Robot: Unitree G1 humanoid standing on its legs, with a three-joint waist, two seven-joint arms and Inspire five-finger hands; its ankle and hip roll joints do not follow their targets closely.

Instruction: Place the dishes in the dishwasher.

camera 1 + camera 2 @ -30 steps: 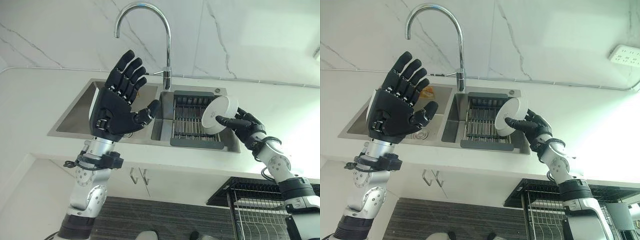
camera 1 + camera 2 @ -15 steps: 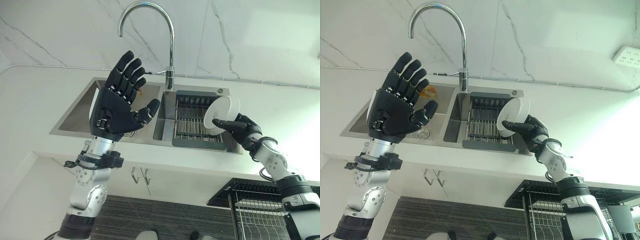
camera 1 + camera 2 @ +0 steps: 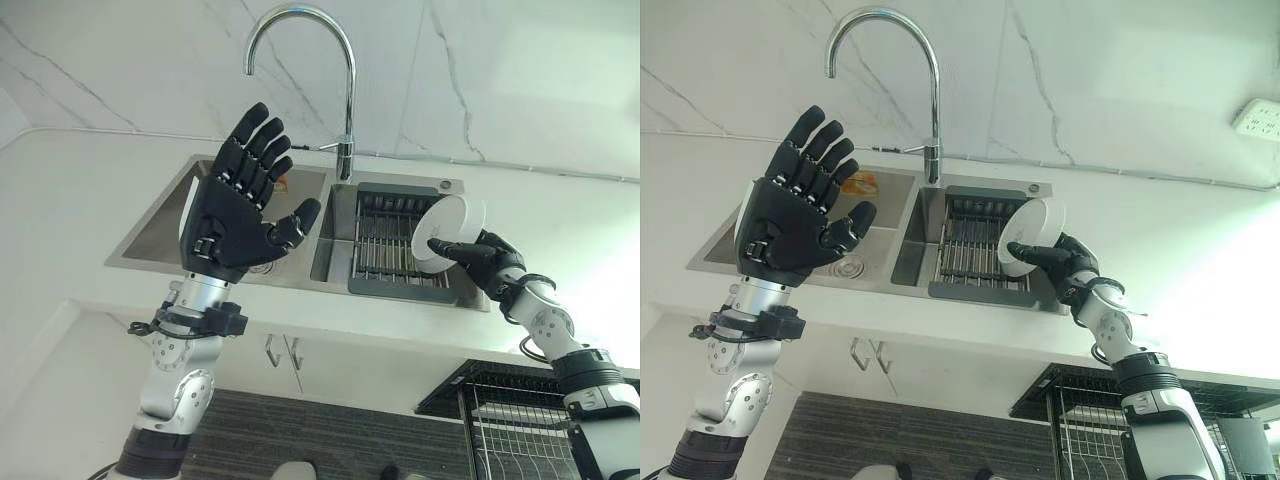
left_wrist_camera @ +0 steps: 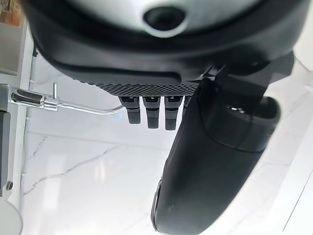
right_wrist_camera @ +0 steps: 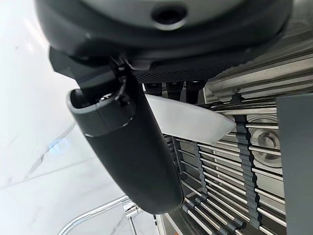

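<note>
The right hand (image 3: pixel 487 262) has its fingers (image 5: pixel 166 88) and thumb open around the rim of a small white dish (image 3: pixel 447 233), which still rests on edge in the right side of the sink (image 3: pixel 200 215). Just beneath the dish lies the dark drying rack (image 3: pixel 385 245) that sits in the right basin, with the tap (image 3: pixel 345 120) rising behind it. The left hand (image 3: pixel 235 210) is raised over the left basin, fingers spread wide and straight, holding nothing.

To my eye the picking-up is in hand and the carrying step is still to come: the dish is not yet clear of the rack. The wire dishwasher rack (image 3: pixel 520 420) waits low on the robot's right, under the tabletop (image 3: pixel 60 200). The next move calls for closing the fingers and thumb on the dish, lifting it clear and swinging it down and out past the tabletop's edge, keeping the pinch firm, then lining it up with the wires.
</note>
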